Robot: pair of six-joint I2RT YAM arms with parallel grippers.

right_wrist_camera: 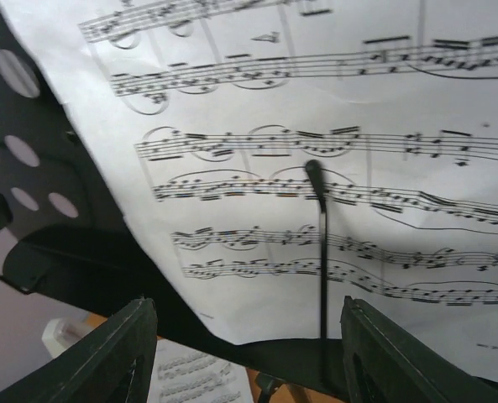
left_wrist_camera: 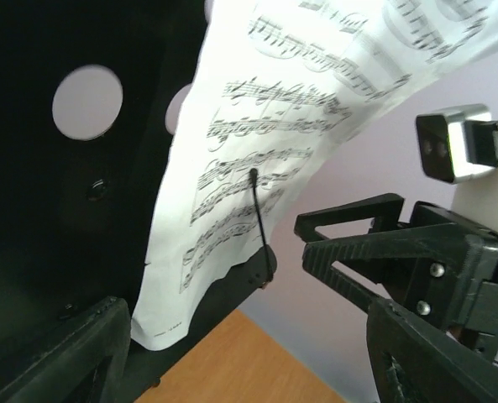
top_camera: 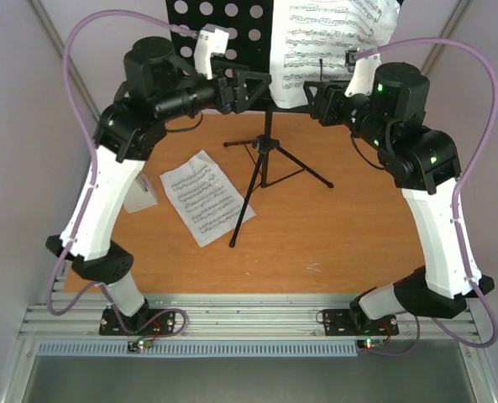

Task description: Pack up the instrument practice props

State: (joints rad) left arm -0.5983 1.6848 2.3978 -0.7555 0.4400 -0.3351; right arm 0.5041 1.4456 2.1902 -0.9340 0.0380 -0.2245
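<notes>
Found the stand point(top_camera: 265, 159) upright at the back of the worktop point(top_camera: 358, 235), tripod point(top_camera: 257, 193) spread, with one sheet point(top_camera: 324, 42) on the right half of its desk point(top_camera: 219, 17), pinned by a thin wire clip point(right_wrist_camera: 320, 252). Found a second sheet point(top_camera: 200, 197) flat on the worktop, just left of the tripod. Saw the left end effector point(left_wrist_camera: 244, 332) gaping wide at the desk's lower lip, gripping nothing. Saw the right end effector point(right_wrist_camera: 247, 323) likewise parted, one finger either side of the sheet's bottom edge and the clip, apparently clear of the paper. Judged the step in hand to be freeing the clipped sheet. Best done by closing on the bare bottom margin beside the clip, not over it. Better then to slide the paper upward or sideways from under the wire than to tug it straight out, with the desk steadied at its lip against tipping. Little room between the two end effectors, almost nose to nose in front of the desk's lower part. Open worktop right of the tripod for laying the sheet down. Walls point(top_camera: 13, 126) close on both sides, and cables point(top_camera: 106, 29) looping high near the desk's corners.
</notes>
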